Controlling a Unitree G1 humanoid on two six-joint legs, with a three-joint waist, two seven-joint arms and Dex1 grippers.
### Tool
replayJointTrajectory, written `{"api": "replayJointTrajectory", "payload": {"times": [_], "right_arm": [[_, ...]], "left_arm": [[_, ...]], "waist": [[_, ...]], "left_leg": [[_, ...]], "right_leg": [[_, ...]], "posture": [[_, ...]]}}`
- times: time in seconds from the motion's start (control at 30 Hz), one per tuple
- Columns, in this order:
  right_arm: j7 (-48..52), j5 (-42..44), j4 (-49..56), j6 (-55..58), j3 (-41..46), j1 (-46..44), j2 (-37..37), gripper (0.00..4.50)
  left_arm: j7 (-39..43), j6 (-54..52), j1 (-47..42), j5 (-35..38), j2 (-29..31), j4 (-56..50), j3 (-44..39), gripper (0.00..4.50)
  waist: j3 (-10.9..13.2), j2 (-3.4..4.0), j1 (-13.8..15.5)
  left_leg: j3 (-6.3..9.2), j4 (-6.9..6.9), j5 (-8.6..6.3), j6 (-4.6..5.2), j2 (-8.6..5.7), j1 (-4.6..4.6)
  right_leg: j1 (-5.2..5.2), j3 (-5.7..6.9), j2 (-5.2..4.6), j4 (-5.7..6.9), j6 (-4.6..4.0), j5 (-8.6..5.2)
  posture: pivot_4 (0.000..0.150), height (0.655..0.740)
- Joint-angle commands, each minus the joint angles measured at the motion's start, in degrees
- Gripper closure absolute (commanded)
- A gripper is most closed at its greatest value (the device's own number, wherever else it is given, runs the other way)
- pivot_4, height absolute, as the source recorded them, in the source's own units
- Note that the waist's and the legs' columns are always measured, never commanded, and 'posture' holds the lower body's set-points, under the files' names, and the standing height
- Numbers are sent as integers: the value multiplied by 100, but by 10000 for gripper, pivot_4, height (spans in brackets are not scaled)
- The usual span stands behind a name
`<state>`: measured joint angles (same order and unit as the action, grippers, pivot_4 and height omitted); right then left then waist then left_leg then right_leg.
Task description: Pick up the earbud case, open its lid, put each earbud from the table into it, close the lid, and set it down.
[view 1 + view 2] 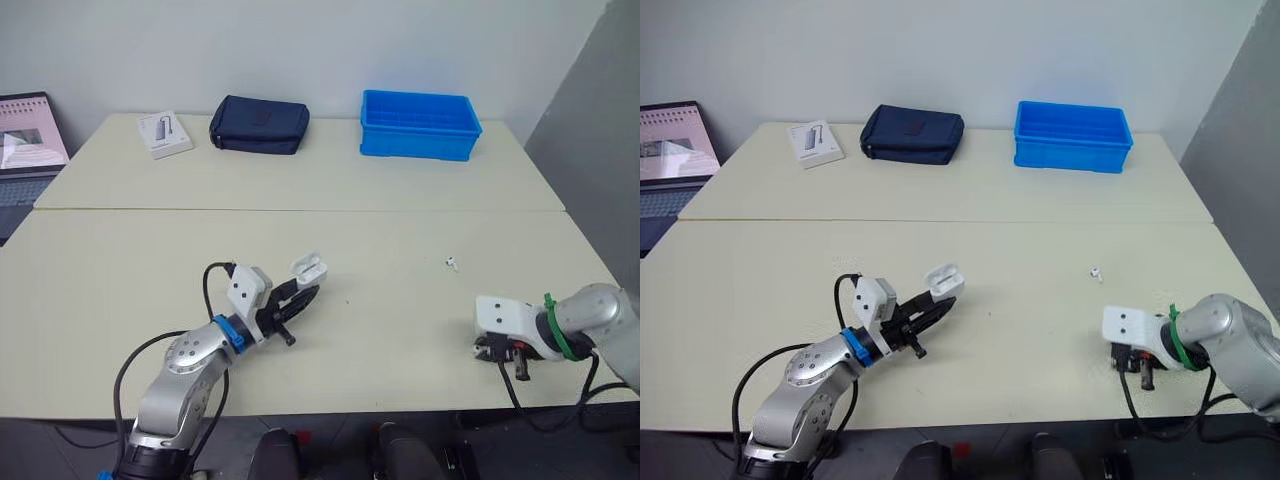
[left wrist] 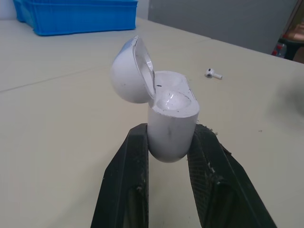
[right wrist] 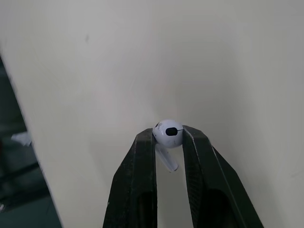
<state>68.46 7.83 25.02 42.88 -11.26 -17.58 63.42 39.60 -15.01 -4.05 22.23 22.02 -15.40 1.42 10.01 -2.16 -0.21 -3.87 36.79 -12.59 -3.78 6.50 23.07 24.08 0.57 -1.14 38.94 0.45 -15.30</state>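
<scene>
My left gripper is shut on the white earbud case, holding it just above the table with its lid swung open. The same case sits left of the table's centre. A loose white earbud lies on the table to its right. Near the front right edge, my right gripper is shut on another white earbud, its stem hanging between the fingers. That right gripper points down at the tabletop.
A blue plastic bin stands at the back right, a dark blue pouch at the back centre, and a small white box to its left. A laptop rests beyond the table's left edge.
</scene>
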Motion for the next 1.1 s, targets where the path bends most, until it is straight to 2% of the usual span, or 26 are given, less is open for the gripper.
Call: {"api": "replayJointTrajectory", "payload": {"times": [0.03, 0.2, 0.3, 0.5, 0.8, 1.1], "right_arm": [[-364, 851, 285, 557, 686, -596, -798, 41048], [-1929, 1852, 563, 1606, 1473, -1406, -3074, 41048], [-2731, 2251, 692, 1408, 1740, -1361, -4367, 41048], [-3581, 2329, 721, 868, 1321, -949, -5523, 41048], [-3925, 1898, 259, -298, 475, -646, -5956, 41048], [-4056, 1688, -236, -970, 209, -553, -6032, 41048]], "left_arm": [[22, 173, -205, 68, -110, -84, -4, 37258], [-66, 133, -427, 105, -279, -26, 21, 37258], [-111, 199, -579, 39, -371, -17, 63, 37258], [-222, 238, -810, -16, -496, 18, 51, 37258], [-246, 170, -868, 60, -490, -67, 57, 37258], [-232, 161, -921, 74, -478, -65, 64, 37258]], "waist": [[0, 0, -13], [0, -1, -4], [0, 1, 16], [-1, 2, 26], [-2, 3, 7], [-2, 3, 7]], "left_leg": [[0, 0, 0, 0, 1, 0], [13, -4, 0, 0, 2, 12], [27, -2, 0, 0, 3, 32], [40, 15, 1, 1, 0, 64], [46, 14, 2, 3, 1, 61], [46, 13, 2, 3, 1, 62]], "right_leg": [[0, 0, 2, 0, 6, 4], [3, 6, 8, 1, 12, 8], [11, 18, 8, 0, 11, 8], [22, 27, 6, -3, 16, 10], [24, 28, 11, 5, 16, 10], [24, 29, 11, 3, 17, 10]], "posture": [[1500, 7218], [1500, 7218], [1500, 7218], [1500, 7218], [1500, 7218], [1500, 7218]]}}
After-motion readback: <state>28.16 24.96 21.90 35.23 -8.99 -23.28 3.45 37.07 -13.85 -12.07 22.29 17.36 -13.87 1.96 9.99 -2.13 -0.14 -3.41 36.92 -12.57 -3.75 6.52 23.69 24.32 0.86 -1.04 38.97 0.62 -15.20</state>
